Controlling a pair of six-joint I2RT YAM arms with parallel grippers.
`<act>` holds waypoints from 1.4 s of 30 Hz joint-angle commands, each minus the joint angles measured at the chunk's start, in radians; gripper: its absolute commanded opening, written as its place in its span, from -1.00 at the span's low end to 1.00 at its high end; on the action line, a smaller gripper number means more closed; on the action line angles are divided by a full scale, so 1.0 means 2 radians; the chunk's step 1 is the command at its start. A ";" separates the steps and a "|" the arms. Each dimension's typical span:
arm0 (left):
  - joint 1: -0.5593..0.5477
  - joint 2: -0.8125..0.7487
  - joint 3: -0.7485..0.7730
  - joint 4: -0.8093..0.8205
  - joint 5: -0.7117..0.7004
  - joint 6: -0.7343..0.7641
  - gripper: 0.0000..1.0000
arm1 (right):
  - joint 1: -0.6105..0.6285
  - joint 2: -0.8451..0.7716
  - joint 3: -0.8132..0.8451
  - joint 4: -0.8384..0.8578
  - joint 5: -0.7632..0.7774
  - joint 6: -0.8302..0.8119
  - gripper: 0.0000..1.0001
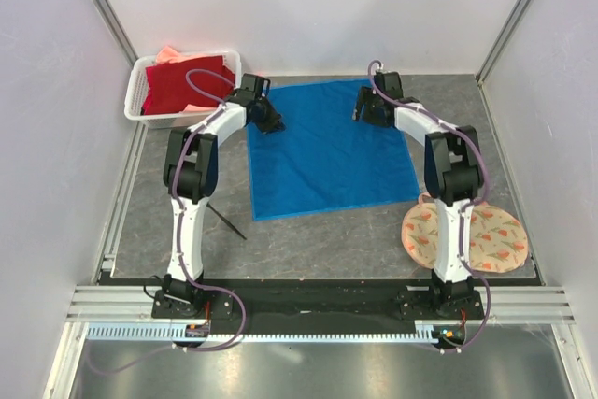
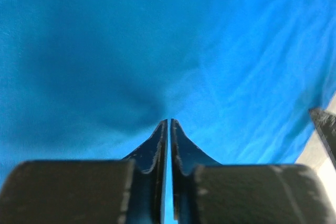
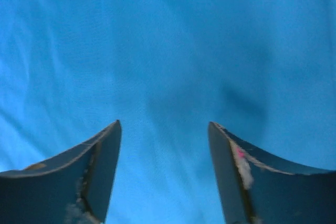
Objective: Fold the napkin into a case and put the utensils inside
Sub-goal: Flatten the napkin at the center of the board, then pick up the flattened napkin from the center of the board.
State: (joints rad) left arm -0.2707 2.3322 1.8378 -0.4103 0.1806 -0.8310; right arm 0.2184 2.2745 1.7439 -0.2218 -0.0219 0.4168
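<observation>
The napkin [image 1: 327,156] lies spread in a single layer, slightly skewed, with no fold made yet, so I judge the step in hand to be the first fold.

The left gripper [image 2: 169,121] sits low at the napkin's far left corner. Its jaws are almost pressed together, with only a thin slit between them. The cloth dimples toward the tips, but I cannot tell whether any fabric is actually nipped. The right gripper [image 3: 164,124] hangs over the napkin's far right part, a little inside the edge. Its jaws are spread wide with nothing between them, and the cloth beneath is smooth.

To fold well, each gripper should take one far corner, biting just the single layer right at the edge rather than bunching fabric from further in. The right gripper looks like it needs to move outward to the corner before closing. The two arms should then lift together, only high enough to clear the cloth, and carry the far edge evenly toward the napkin's near edge so the crease runs straight. Uneven travel would probably twist this slippery cloth.

One black utensil [image 1: 227,220] lies off the napkin's left edge, near its near corner, and the fold should not sweep it. The peach floral mat [image 1: 491,245] overlaps the napkin's near right corner and could snag that corner.
</observation>
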 commanded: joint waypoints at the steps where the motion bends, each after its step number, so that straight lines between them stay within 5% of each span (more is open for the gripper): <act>1: -0.016 -0.096 -0.031 0.006 0.029 0.033 -0.72 | -0.002 -0.141 -0.061 -0.046 0.053 -0.021 0.63; 5: -0.049 -0.191 -0.100 0.006 0.021 0.030 -0.71 | -0.015 -0.223 -0.126 -0.114 0.105 0.001 0.78; 9: -0.095 -0.263 -0.189 0.008 0.032 0.023 -0.70 | -0.045 -0.312 -0.238 -0.144 0.099 0.013 0.70; 17: -0.158 -0.437 -0.342 0.024 0.030 0.059 -0.21 | -0.069 -0.381 -0.366 -0.154 0.108 0.011 0.37; 22: -0.166 -0.532 -0.445 0.023 0.030 0.057 -0.10 | -0.069 -0.377 -0.399 -0.151 0.117 0.004 0.05; 28: -0.166 -0.582 -0.495 0.023 0.022 0.050 -0.10 | -0.069 -0.378 -0.421 -0.151 0.130 0.004 -0.09; 42: -0.165 -0.569 -0.513 0.029 0.020 0.055 -0.12 | -0.069 -0.356 -0.436 -0.125 0.136 0.018 -0.10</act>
State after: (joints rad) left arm -0.6018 1.1831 0.8150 -0.3874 0.2359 -0.7601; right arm 0.0792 1.5600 0.8730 -0.4953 0.2070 0.4339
